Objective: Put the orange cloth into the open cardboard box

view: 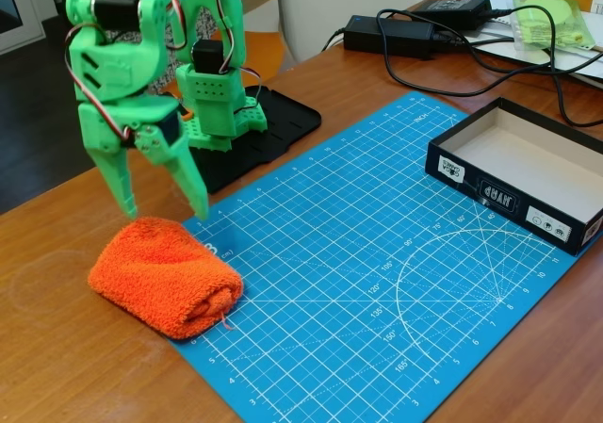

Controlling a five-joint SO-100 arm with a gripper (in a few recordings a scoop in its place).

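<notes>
Blue cutting mat (377,253) under open cardboard box (523,173), bare beige interior; gripper (168,208) spread apart above orange cloth (165,277).

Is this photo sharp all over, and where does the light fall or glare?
In the fixed view, the orange cloth and blue mat look crisp; soft, even light, faint shadow under the open gripper; the open cardboard box has a brightly lit pale inside; papers at top right are somewhat washed out.

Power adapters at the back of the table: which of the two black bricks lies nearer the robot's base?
The left power adapter, lying closer to the green arm's base; the other adapter sits farther right, toward the papers.
</notes>
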